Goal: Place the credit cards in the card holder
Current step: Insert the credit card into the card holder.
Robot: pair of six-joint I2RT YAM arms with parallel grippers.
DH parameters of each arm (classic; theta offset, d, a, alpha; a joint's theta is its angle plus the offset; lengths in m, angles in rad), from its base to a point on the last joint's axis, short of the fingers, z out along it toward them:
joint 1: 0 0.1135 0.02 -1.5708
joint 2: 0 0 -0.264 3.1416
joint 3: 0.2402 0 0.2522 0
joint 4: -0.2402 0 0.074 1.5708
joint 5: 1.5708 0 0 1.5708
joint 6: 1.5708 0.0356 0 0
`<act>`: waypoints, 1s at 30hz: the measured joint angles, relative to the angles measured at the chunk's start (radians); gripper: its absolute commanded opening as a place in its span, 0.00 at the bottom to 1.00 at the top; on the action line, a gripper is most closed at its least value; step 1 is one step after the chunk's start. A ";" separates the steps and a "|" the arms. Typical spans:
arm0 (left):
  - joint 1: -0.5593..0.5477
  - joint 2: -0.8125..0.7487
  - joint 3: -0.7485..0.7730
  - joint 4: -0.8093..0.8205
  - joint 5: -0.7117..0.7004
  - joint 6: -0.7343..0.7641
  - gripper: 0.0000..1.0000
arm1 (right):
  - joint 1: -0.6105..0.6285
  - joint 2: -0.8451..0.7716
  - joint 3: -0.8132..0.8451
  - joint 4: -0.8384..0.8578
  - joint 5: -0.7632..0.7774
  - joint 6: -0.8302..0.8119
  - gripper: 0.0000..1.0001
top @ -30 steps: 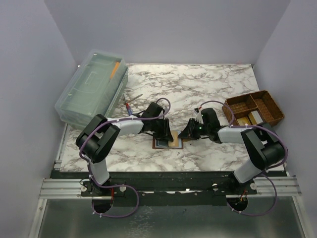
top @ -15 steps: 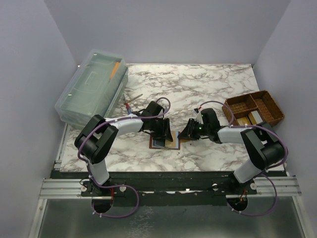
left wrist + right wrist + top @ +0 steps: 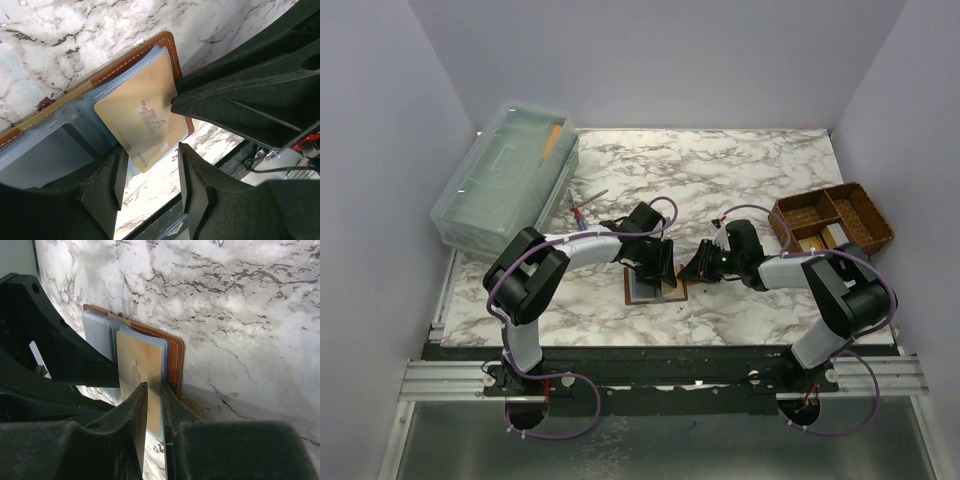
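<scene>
Left wrist view: your gold credit card lies on the open card holder mid-frame, right tool pinching its edge, left tool spread around its lower corner.

Looks like a robotics lab test cell rather than a home or a shop. Boxed in on three sides by plain pale-violet panels, with a marble-patterned table as the work surface. Fitted with a left arm and a right arm, mounted by aluminium rails at the near edge and trailing purple cables. Stocked with staged props: a clear plastic box and a woven basket.
</scene>
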 measured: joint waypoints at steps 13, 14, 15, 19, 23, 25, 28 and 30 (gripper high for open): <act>0.024 -0.019 0.003 -0.043 0.000 0.053 0.56 | 0.007 -0.043 0.000 -0.047 0.001 -0.024 0.29; 0.026 -0.025 0.003 -0.053 -0.003 0.059 0.56 | 0.007 -0.049 0.000 -0.055 0.001 -0.029 0.30; 0.028 -0.029 0.004 -0.061 -0.006 0.063 0.56 | 0.007 -0.053 0.000 -0.061 0.001 -0.032 0.31; 0.028 -0.054 0.003 -0.086 -0.013 0.071 0.52 | 0.007 -0.060 0.000 -0.069 0.001 -0.036 0.33; 0.028 -0.079 0.004 -0.092 -0.014 0.069 0.43 | 0.007 -0.064 0.000 -0.067 -0.003 -0.034 0.33; 0.028 -0.087 0.004 -0.090 -0.012 0.068 0.36 | 0.007 -0.064 -0.001 -0.059 -0.011 -0.030 0.34; 0.028 -0.088 0.004 -0.084 -0.006 0.065 0.30 | 0.007 -0.064 -0.004 -0.039 -0.026 -0.017 0.35; 0.028 -0.088 0.004 -0.079 -0.002 0.064 0.27 | 0.007 -0.063 -0.007 -0.023 -0.038 -0.009 0.35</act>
